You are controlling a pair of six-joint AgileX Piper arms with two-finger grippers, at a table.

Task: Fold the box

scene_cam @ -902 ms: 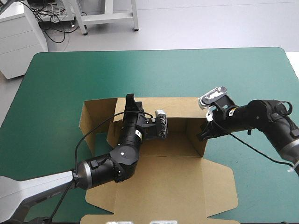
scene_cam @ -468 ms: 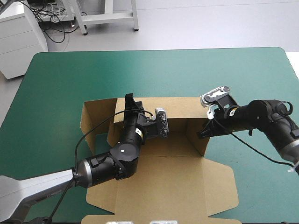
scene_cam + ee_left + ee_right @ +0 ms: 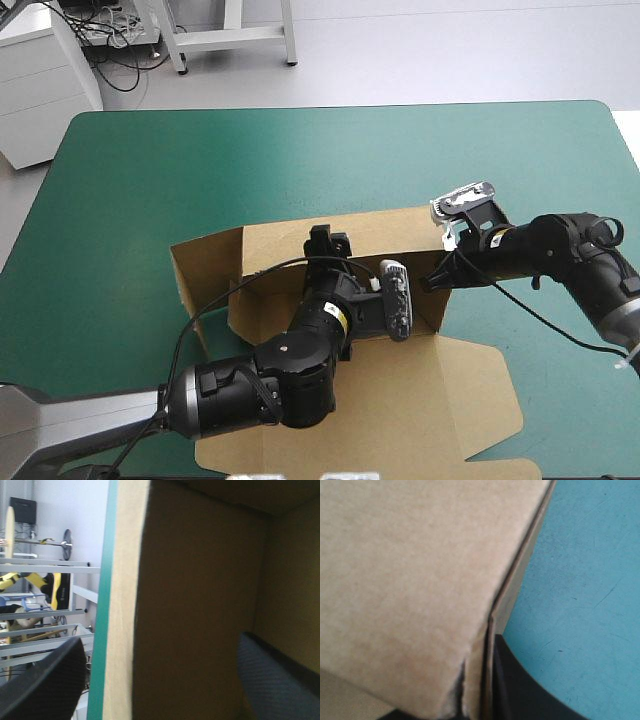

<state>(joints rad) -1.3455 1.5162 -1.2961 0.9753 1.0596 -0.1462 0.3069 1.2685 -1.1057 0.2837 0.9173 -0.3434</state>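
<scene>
The brown box (image 3: 400, 400) lies mid-table with its back wall (image 3: 385, 232) and side walls raised and its lid flat toward the near edge. My left gripper (image 3: 322, 240) reaches into the tray at the back wall. In the left wrist view it (image 3: 160, 640) stands open, one black finger on each side of the wall's top edge (image 3: 125, 605), neither touching it. My right gripper (image 3: 431, 284) is at the right wall's far corner. In the right wrist view it (image 3: 487, 685) is shut on the box (image 3: 410, 580), a black finger (image 3: 520, 695) pressed against the board's outer face.
A side flap (image 3: 205, 265) stands out at the box's left. The teal-green cover (image 3: 330, 150) runs broad beyond the box to the far edge and along both sides. My left arm lies over the tray's floor.
My left gripper has opened, let go of the back wall's left end and moved right along the wall. The box has turned slightly. The right gripper has kept its place on the right wall.
</scene>
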